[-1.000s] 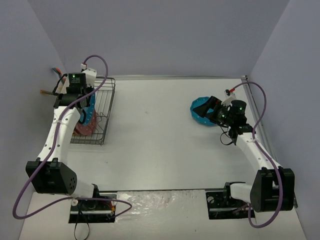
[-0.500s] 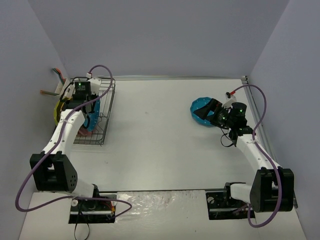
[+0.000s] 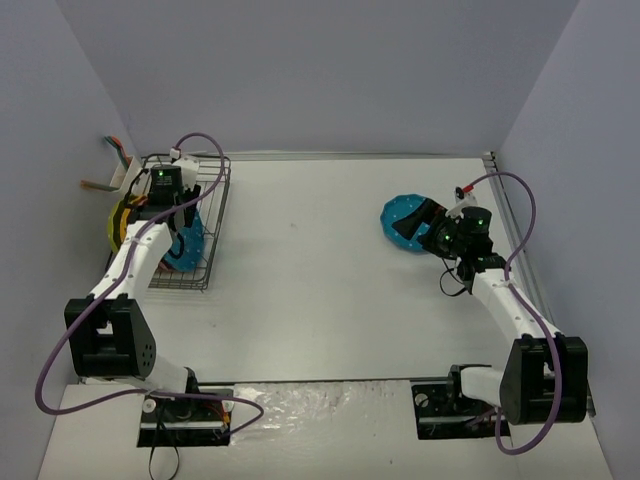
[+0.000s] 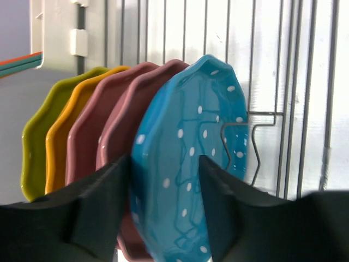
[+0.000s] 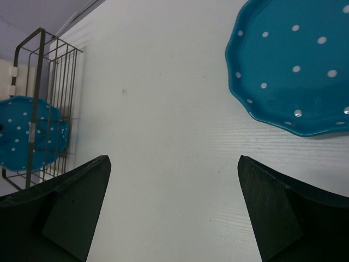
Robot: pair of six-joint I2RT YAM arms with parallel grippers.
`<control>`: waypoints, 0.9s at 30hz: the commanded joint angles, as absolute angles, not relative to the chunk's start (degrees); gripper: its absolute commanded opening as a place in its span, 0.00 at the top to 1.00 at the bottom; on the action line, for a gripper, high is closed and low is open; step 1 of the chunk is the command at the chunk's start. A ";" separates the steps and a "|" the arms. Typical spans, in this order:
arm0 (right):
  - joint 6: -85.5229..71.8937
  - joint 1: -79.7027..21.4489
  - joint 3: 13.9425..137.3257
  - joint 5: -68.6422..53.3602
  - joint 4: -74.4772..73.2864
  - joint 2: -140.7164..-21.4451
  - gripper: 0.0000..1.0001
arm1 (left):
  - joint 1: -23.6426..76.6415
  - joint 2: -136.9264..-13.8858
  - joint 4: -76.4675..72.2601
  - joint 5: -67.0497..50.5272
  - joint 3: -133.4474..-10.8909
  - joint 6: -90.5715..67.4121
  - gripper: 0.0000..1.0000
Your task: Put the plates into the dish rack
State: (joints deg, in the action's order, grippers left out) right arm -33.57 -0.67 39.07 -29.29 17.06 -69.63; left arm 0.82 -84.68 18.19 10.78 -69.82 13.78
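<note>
Left claw (image 4: 163, 161) straddles a blue plate (image 4: 191, 136) standing in the rack (image 4: 289, 82); pinching or just flanking it, I cannot tell. Behind it stand two pink plates (image 4: 90, 131), an orange plate (image 4: 57, 142) and a green plate (image 4: 32, 147). Right claw (image 5: 173, 158), spread wide and empty, faces the last plate (image 5: 294, 71), which lies flat on the table (image 5: 163, 82) and, by my judgement, is the only one left to load.

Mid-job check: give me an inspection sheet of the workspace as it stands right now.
Surface: white table, nothing spilled.
Job's things: dish rack holds, upright, lime plate, orange-yellow plate, two pink plates, blue plate; second blue plate flat on the table.
Clutter: shiny crinkled patch at the near edge.
Grippers: left gripper astride the racked blue plate, grip unclear; right gripper open near the flat plate.
Cables: a purple cable loops along each arm.
Surroundings: plain grey walls; white caddy at the rack's corner.
</note>
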 commanded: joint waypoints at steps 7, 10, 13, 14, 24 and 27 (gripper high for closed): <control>-33.57 -0.26 42.80 -8.83 10.54 -72.19 0.03 | 0.86 -79.67 14.20 9.51 -73.07 10.84 0.30; -34.84 -0.26 46.06 -0.82 5.82 -75.18 0.04 | 1.75 -76.91 15.87 10.20 -74.58 7.57 0.24; -35.26 -0.26 48.98 4.17 3.11 -79.72 0.06 | 2.80 -73.79 17.43 11.60 -75.66 4.19 0.15; -35.44 0.15 49.79 5.23 2.64 -81.34 0.06 | 2.92 -72.74 18.00 11.64 -75.90 3.01 0.14; -37.81 2.90 58.30 8.11 2.58 -97.88 0.24 | 7.94 -64.87 21.43 10.59 -68.77 -9.50 0.03; -38.51 2.90 59.69 7.82 3.10 -99.89 0.31 | 11.31 -62.25 21.28 10.19 -65.98 -10.41 0.03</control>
